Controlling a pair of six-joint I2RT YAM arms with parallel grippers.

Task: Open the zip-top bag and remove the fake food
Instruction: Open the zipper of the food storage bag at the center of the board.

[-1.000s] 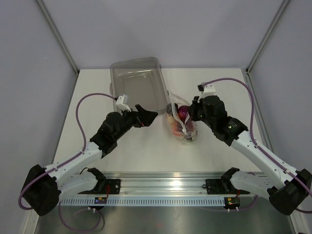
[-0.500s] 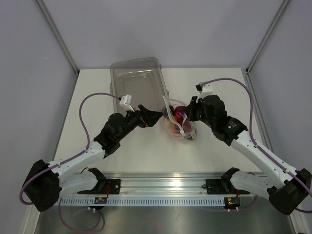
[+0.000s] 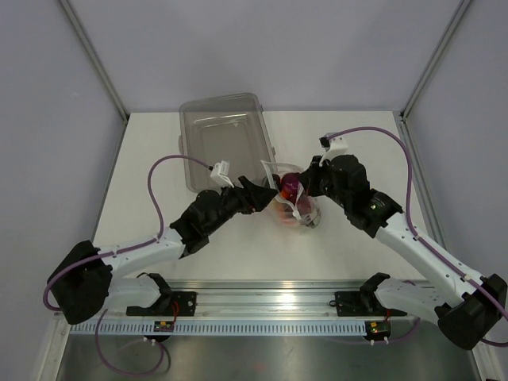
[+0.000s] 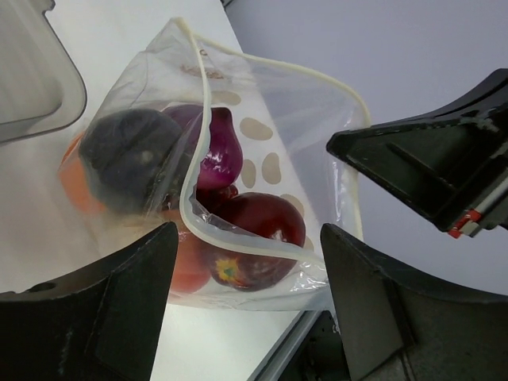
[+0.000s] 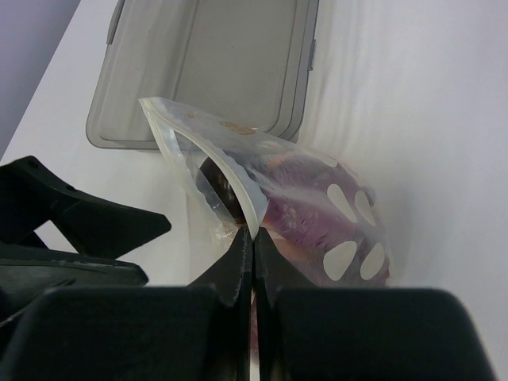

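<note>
White table (image 3: pixel 357 151) | zip-top bag (image 4: pixel 266 103) upright, mouth twd L | L pincer (image 4: pixel 248 232) wide | R pincer (image 5: pixel 252 242) pinching rim

Light is soft and even, falling from above. The table (image 3: pixel 302 131) reads bright, nearly white, and we see only faint shadows. Mild sheen lies on the bag (image 4: pixel 270 103). In both wrist views we find the near jaws dark and blurred.
</note>
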